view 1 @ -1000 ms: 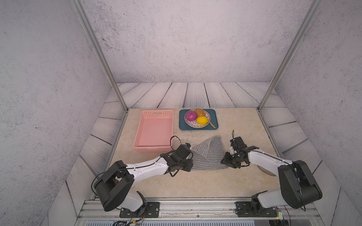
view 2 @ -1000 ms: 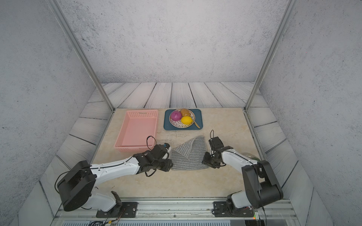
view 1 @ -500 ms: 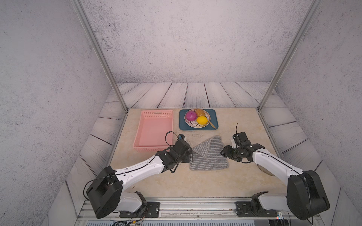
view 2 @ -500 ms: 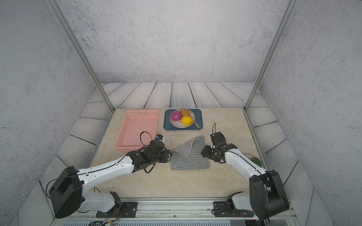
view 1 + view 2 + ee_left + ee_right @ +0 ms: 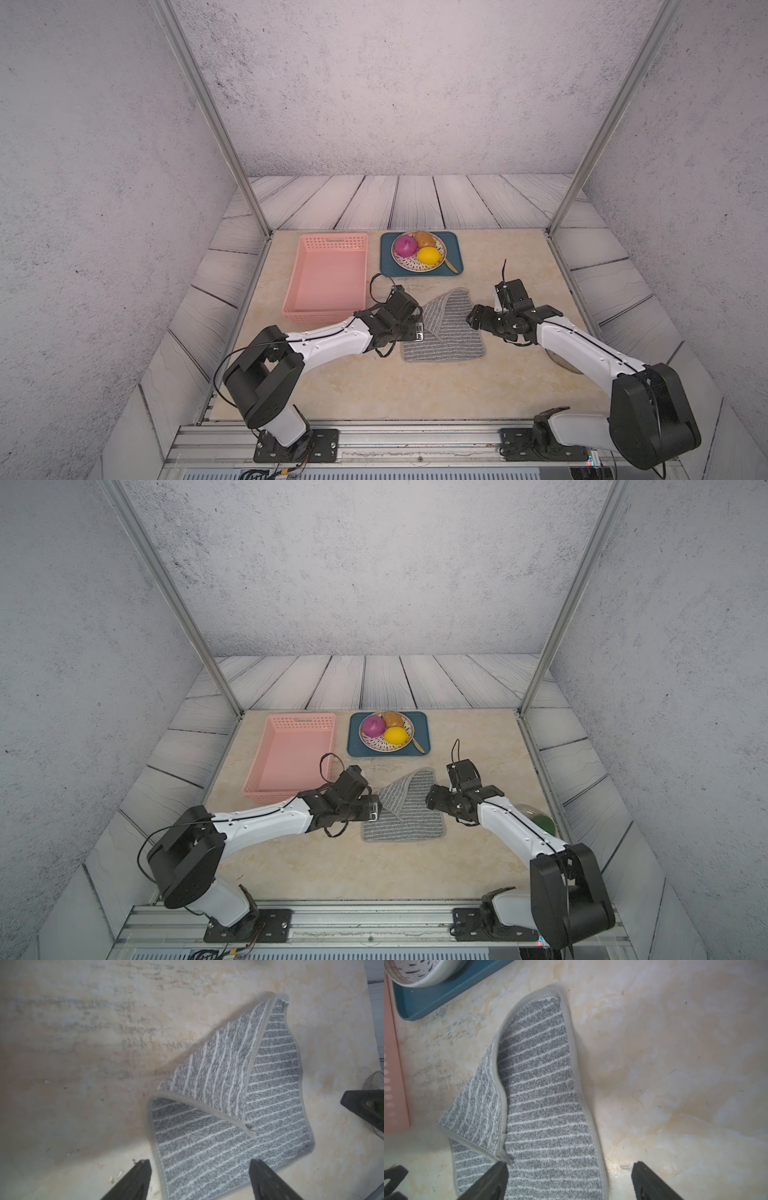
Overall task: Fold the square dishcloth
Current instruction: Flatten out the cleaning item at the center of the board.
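- Square dishcloth (image 5: 451, 340): fuzzy grey, whitish stripes, rounded hemmed corners, lying mid-counter (image 5: 374, 386), one corner lying folded diagonally over itself.
- Left end effector (image 5: 419, 329), right end effector (image 5: 473, 319): both standing released, flanking its side edges.
- Bare counter lying open toward the near edge.

Robot lab test cell: grey speckled wall panels (image 5: 395, 83) and slanting aluminium frame posts (image 5: 211, 116) box in a beige marbled tabletop (image 5: 415, 386); a white-and-black left arm (image 5: 328, 340) and right arm (image 5: 582, 349) are bolted to a metal rail (image 5: 415, 436) along the bottom edge.
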